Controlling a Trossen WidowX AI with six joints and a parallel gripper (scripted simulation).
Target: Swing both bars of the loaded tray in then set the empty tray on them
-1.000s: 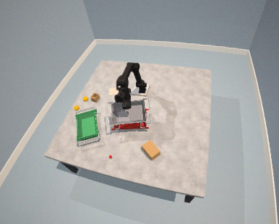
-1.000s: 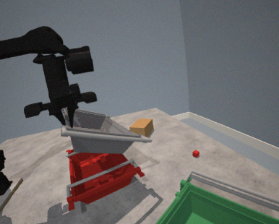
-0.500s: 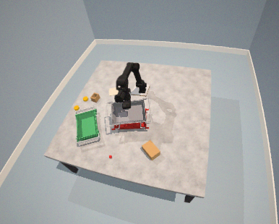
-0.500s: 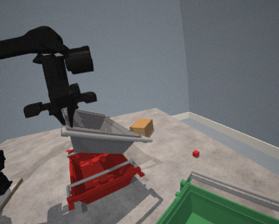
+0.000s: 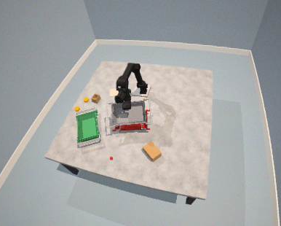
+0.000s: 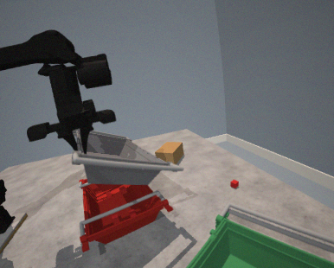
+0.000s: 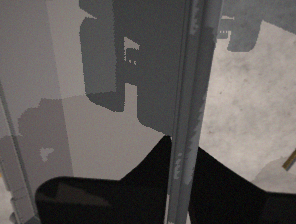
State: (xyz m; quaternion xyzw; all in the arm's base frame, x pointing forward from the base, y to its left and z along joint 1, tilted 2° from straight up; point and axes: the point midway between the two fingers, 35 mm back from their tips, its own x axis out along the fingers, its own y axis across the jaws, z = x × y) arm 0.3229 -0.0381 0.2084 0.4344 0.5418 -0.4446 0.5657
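While the jaws of the black gripper pinch its rim, the grey tray hangs over the red tray. The pinch is on one side of the rim, the side nearest the desk's top edge in the top view. The grey tray's open side faces up. I can't tell if its bottom touches anything.

The red tray sits on the desk, a bit left of the middle in the top view, with little red blocks inside. A grey bar goes across its near part in the exterior view. The other bar is too hidden to tell.

In the top view, the green tray is by the left edge, with a brown box and two yellow discs farther up that edge. A red cube lies toward the bottom left corner. An orange block lies toward the bottom edge.
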